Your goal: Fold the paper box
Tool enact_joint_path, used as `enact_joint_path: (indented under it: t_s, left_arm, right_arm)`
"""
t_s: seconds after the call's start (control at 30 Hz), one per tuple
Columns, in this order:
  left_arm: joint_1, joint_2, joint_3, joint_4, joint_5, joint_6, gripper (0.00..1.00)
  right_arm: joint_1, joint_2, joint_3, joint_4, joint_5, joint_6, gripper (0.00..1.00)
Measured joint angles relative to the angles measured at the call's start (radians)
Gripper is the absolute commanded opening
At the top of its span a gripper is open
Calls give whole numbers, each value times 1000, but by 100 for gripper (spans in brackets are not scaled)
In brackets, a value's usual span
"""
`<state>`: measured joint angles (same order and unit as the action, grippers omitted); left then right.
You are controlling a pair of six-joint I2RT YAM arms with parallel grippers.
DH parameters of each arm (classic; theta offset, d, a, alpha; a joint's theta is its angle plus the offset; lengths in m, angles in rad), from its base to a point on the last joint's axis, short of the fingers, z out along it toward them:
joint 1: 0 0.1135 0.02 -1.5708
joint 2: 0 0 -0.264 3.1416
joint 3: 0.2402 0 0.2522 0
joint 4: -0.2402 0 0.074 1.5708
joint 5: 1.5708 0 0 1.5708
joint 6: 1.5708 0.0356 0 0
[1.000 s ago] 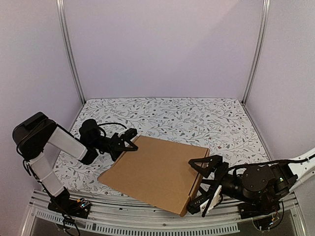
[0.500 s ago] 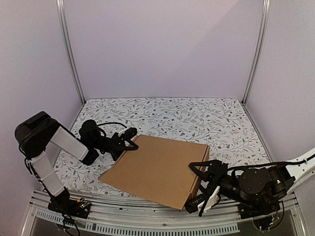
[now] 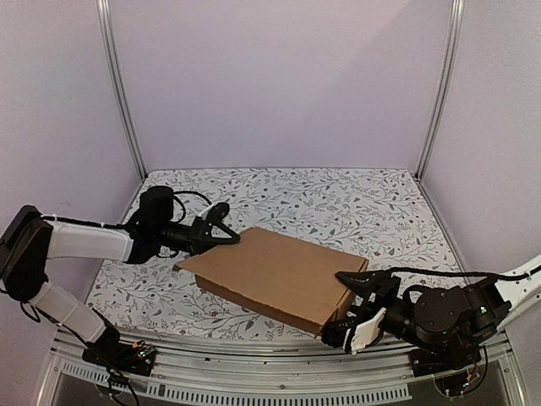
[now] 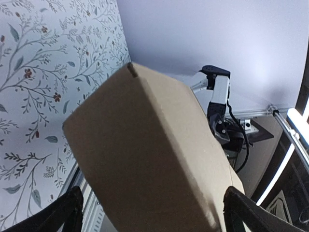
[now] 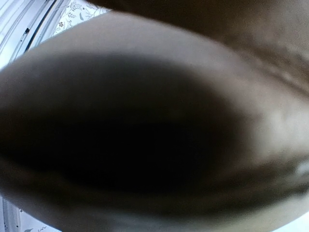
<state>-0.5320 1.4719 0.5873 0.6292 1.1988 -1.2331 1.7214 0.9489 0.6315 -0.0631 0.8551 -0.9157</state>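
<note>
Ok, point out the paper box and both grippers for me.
paper box [image 3: 275, 272], top external view, middle of its top face.
left gripper [image 3: 230, 223], top external view, between fingertips, by the box's left corner.
right gripper [image 3: 340, 306], top external view, between fingertips, at the box's right corner.

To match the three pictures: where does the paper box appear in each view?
Top external: the paper box sits low in the centre.
Left wrist: the paper box fills the middle and bottom.
Right wrist: a blurred brown surface, apparently the paper box, covers nearly everything.
Shared landmark: the floral table cover, seen in all three.
</note>
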Motion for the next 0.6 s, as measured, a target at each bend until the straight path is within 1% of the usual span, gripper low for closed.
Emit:
enact_joint_path:
  t_s: [0.07,0.1,0.2,0.33,0.47,0.6]
  left_arm:
    - [3,-43,100,-288,-74,182,99]
    - [5,-63,148,-406,-115,261,99]
    - [13,-142,230,-669,-232,430,99]
    - [22,-228,263,-880,-386,556,100]
    - [27,-308,267,-1000,-531,620,100]
    - [29,-408,268,-1062,-671,657,100]
  right_arm:
    - [0,0,0,-6,6,51,42]
    - [0,0,0,-8,7,87,42]
    - [0,-6,-6,-10,4,182,43]
    - [-1,-33,-46,-11,-3,307,43]
    - [-20,-72,-101,-8,-26,414,45]
    - [-80,-141,-157,-4,-82,519,45]
